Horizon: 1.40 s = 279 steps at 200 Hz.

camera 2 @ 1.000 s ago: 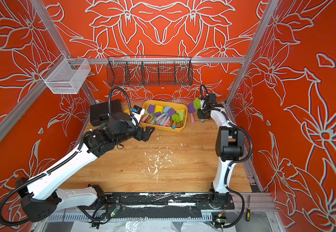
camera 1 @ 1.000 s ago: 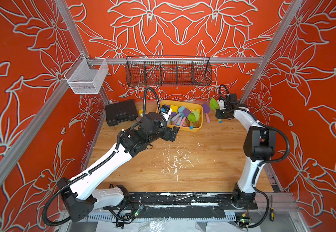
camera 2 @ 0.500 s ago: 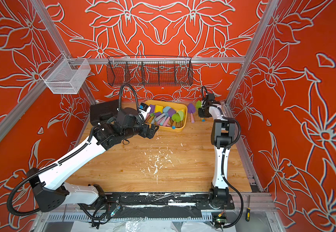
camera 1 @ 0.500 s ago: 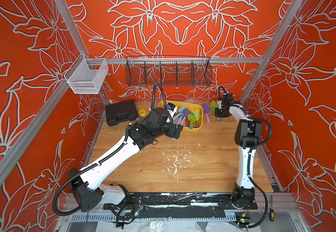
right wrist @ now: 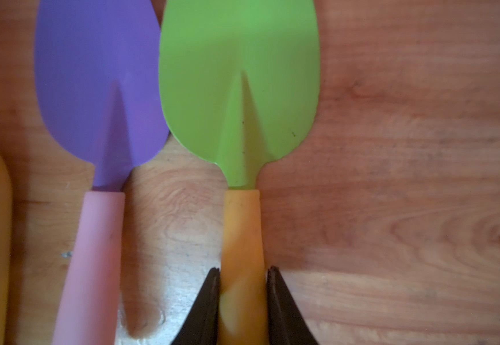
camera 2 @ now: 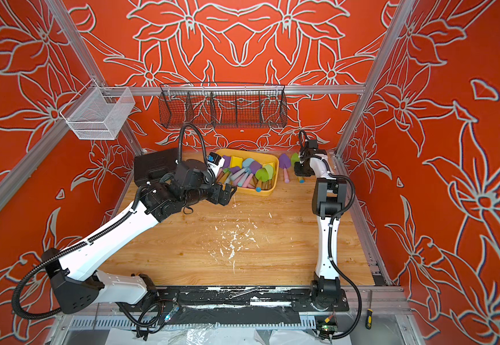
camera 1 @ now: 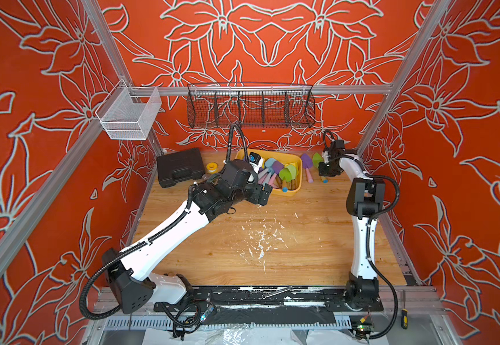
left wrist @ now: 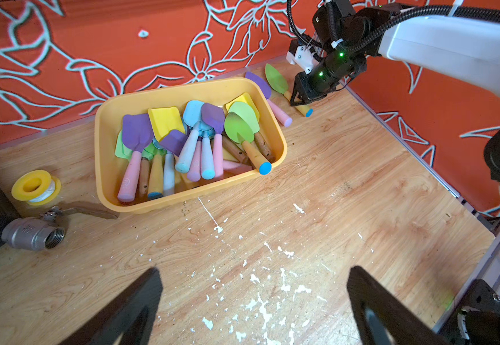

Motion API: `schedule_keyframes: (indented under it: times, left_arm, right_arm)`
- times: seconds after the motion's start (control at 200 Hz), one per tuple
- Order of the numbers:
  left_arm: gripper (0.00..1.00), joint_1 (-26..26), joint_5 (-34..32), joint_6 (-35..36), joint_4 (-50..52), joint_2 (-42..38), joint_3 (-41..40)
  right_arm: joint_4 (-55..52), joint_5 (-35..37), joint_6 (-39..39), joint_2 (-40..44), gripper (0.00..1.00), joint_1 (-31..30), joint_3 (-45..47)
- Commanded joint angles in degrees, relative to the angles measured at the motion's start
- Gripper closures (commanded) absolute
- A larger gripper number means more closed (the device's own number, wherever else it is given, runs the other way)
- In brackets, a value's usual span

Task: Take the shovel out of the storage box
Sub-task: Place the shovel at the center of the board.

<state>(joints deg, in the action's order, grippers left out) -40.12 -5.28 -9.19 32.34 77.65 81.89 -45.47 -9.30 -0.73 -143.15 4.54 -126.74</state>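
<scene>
Already found the green shovel (right wrist: 239,89) outside the box (left wrist: 189,86), flat on the desk (right wrist: 422,179), just beside a purple shovel (right wrist: 99,89). Saw the right end effector (right wrist: 242,283) clamped on its yellow handle. Judged this the set-down step, release not yet made. Saw the left end effector (left wrist: 253,270) spread wide and empty before the box, many shovels inside. Next probably called for parting the right fingers and rising straight, nudging neither shovel.
</scene>
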Motion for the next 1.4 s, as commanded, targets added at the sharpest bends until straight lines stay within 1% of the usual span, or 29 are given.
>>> schedule_keyframes:
  times: [0.0,0.07,0.165,0.25,0.31,0.465,0.545,0.575,0.615,0.676,0.751,0.826,0.931,1.051,1.106,1.206,1.301,1.391]
  left_arm:
    - [0.03,0.2,-0.5,-0.7,1.0,0.0,0.6]
    - [0.03,0.2,-0.6,-0.7,1.1,0.0,0.5]
    - [0.03,0.2,-0.5,-0.7,1.0,-0.2,0.1]
    - [0.03,0.2,-0.6,-0.8,1.1,-0.4,0.1]
    - [0.03,0.2,-0.5,-0.8,1.1,-0.7,0.0]
    - [0.03,0.2,-0.8,-0.8,1.1,-1.3,-0.3]
    - [0.03,0.2,-1.0,-0.9,1.1,-1.7,-0.4]
    - [0.03,0.2,-1.1,-1.0,1.0,-1.9,-0.5]
    - [0.03,0.2,-1.3,-1.0,0.9,-2.1,-0.4]
    - [0.03,0.2,-1.4,-1.0,0.7,-2.4,-0.5]
    - [0.03,0.2,-0.8,-0.5,0.3,-2.8,-0.8]
    - [0.03,0.2,-2.1,-0.5,0.3,-3.3,-0.9]
    - [0.03,0.4,-3.2,-0.1,-0.1,-4.2,-1.2]
    - [0.03,0.9,-3.6,0.2,-1.2,-5.8,-2.9]
    - [0.03,1.0,-3.8,0.3,-1.5,-6.7,-3.8]
    - [0.03,1.3,-4.2,0.6,-2.3,-8.3,-5.7]
    - [0.03,1.4,-4.5,0.9,-3.0,-10.1,-7.4]
    - [0.03,1.4,-4.7,1.0,-2.6,-11.1,-8.2]
  right_arm:
    - [-1.3,1.2,0.2,-0.2,0.84,0.4,0.8]
    - [-1.4,1.9,0.0,-0.2,0.7,0.5,0.8]
    - [-1.3,2.0,-0.2,-0.2,0.61,0.4,0.8]
    - [-1.3,2.2,-0.1,-0.3,0.55,0.5,0.4]
    - [-1.3,2.6,0.0,-0.1,0.49,0.4,0.3]
    - [-1.3,2.4,0.2,1.4,0.38,0.5,-0.2]
    - [-1.4,1.9,0.5,2.7,0.34,0.4,-0.7]
    - [-1.5,1.9,0.7,3.3,0.34,0.4,-1.0]
    - [-2.0,1.9,1.4,4.1,0.27,0.4,-1.7]
    - [-3.5,1.2,3.1,5.1,0.24,0.5,-3.4]
    - [-6.5,0.0,5.7,6.3,0.24,0.4,-6.0]
    - [-10.4,-1.6,9.6,7.8,0.25,0.4,-8.5]
    - [-17.7,-6.4,18.1,9.9,0.28,0.4,-11.5]
    - [-22.3,-14.6,26.0,13.5,0.33,-1.1,-9.1]
    - [-22.8,-17.3,27.4,15.6,0.35,-2.8,-6.3]
    - [-23.3,-18.0,28.8,18.8,0.36,-7.2,-2.1]
    - [-25.4,-18.4,30.1,18.7,0.38,-11.0,-1.1]
    - [-26.2,-16.2,31.7,18.0,0.4,-14.0,0.3]
